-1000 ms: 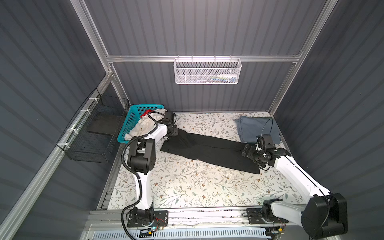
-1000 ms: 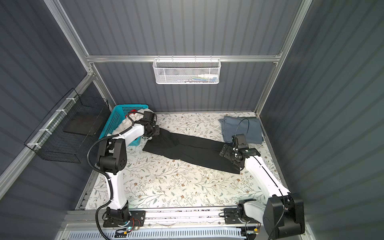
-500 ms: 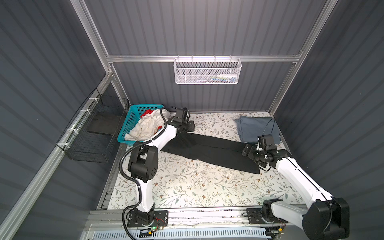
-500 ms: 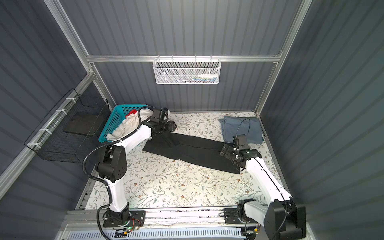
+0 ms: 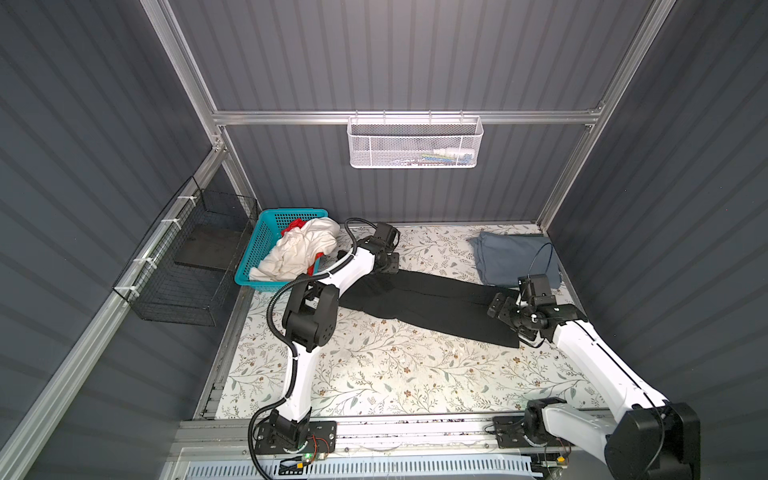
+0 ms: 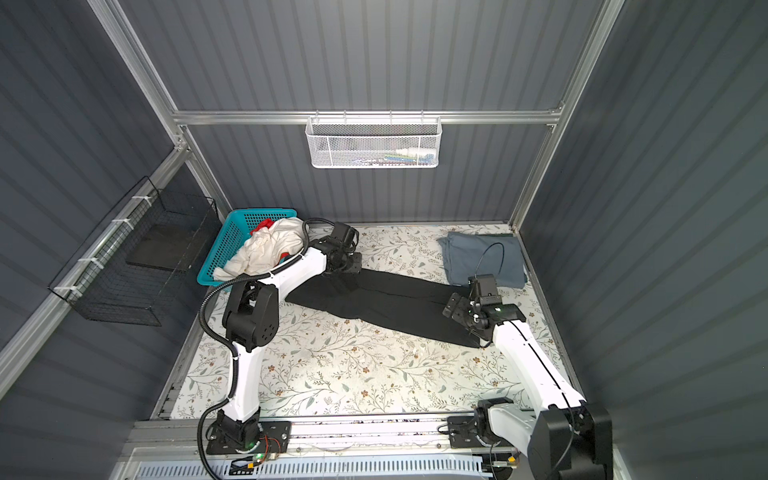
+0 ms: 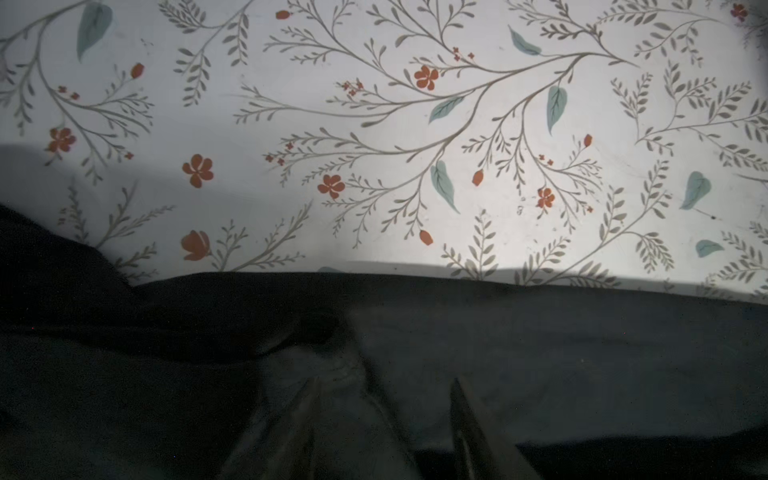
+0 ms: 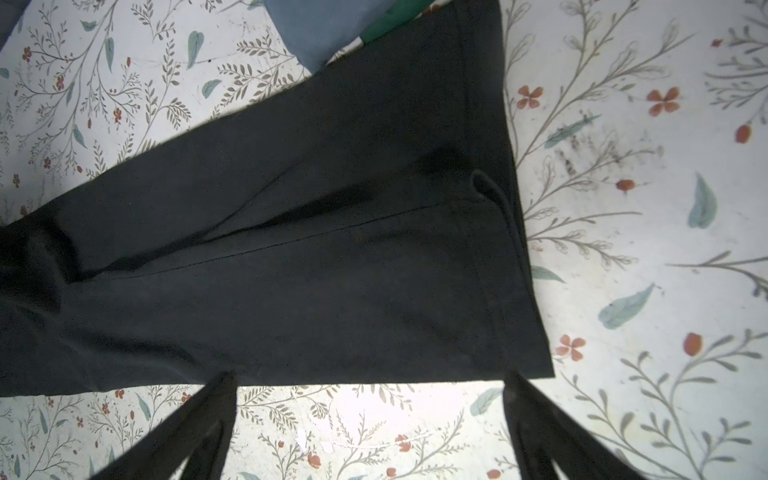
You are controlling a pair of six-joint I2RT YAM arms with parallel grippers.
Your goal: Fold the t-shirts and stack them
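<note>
A pair of black trousers, laid flat with the legs together, lies slantwise on the floral worktop (image 5: 395,374), running from far left to near right. The left tool (image 7: 385,380) sits over its far-left end, fingers part-way apart. The right tool (image 8: 369,376) hovers at its right end, fingers wide apart. A folded blue-grey t-shirt (image 5: 511,257) lies far right. A white t-shirt (image 5: 303,249) and a red t-shirt (image 5: 293,225) are heaped in a teal basket (image 5: 266,237) far left.
</note>
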